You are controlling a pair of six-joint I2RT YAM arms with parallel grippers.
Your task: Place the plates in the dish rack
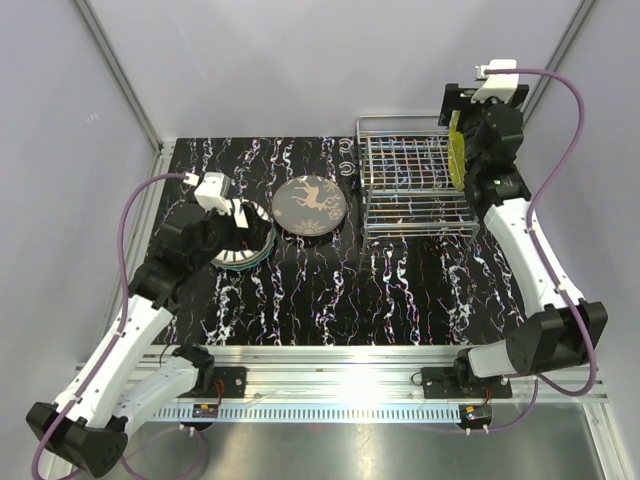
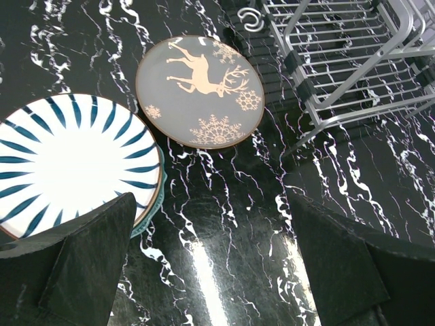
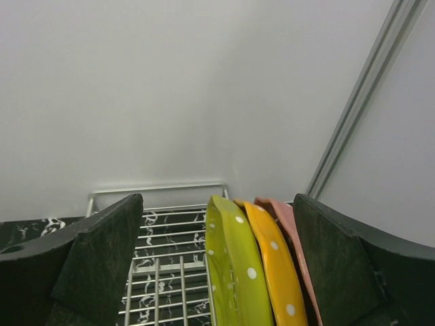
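Three dotted plates stand on edge at the right end of the chrome dish rack (image 3: pixel 160 272): yellow-green (image 3: pixel 234 272), orange (image 3: pixel 275 272) and pink (image 3: pixel 289 224). My right gripper (image 3: pixel 217 258) hovers over them, open, its fingers wide on either side and the left finger well clear of the plates. The yellow-green plate (image 1: pixel 456 150) shows beside the right wrist above the rack (image 1: pixel 410 190). A grey plate with a pale deer (image 2: pixel 199 92) lies flat on the table. A striped white plate (image 2: pixel 68 163) tops a stack with a teal rim (image 2: pixel 153 210) under it. My left gripper (image 2: pixel 211 265) is open and empty above that stack.
The rack's left slots (image 2: pixel 353 75) hold nothing. A small metal hook (image 2: pixel 250 19) lies just left of the rack. Black marbled tabletop (image 1: pixel 400 290) stretches in front of the rack. Grey walls and aluminium posts (image 1: pixel 115 70) close in the back and sides.
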